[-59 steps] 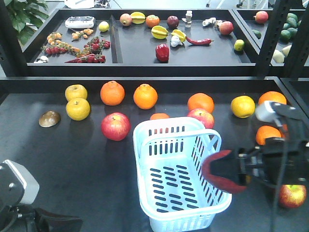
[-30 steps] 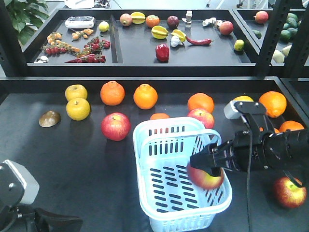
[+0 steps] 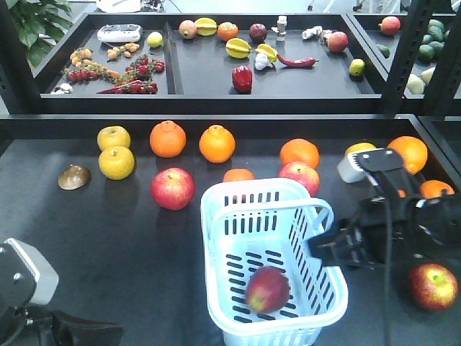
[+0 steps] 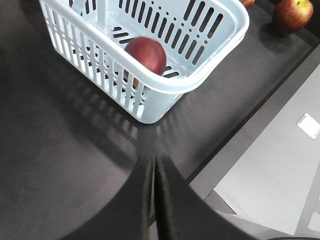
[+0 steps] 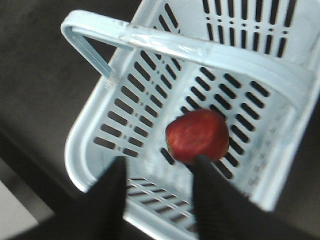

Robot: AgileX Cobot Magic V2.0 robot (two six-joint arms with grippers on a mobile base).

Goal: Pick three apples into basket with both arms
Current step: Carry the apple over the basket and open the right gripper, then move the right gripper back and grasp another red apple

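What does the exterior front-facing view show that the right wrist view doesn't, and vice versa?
Only the front view shows three apples out on the table: the left apple, the middle apple just behind the basket, and the right apple. Only the right wrist view shows the right hand plainly open, nothing between its fingers. Both show the basket holding one red apple.

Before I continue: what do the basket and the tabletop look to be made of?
Basket: apparently moulded plastic, pale blue-white, slightly glossy; slotted walls, sheen on the rim. Tabletop: dark, matte; perhaps coated board or mat, cannot tell.
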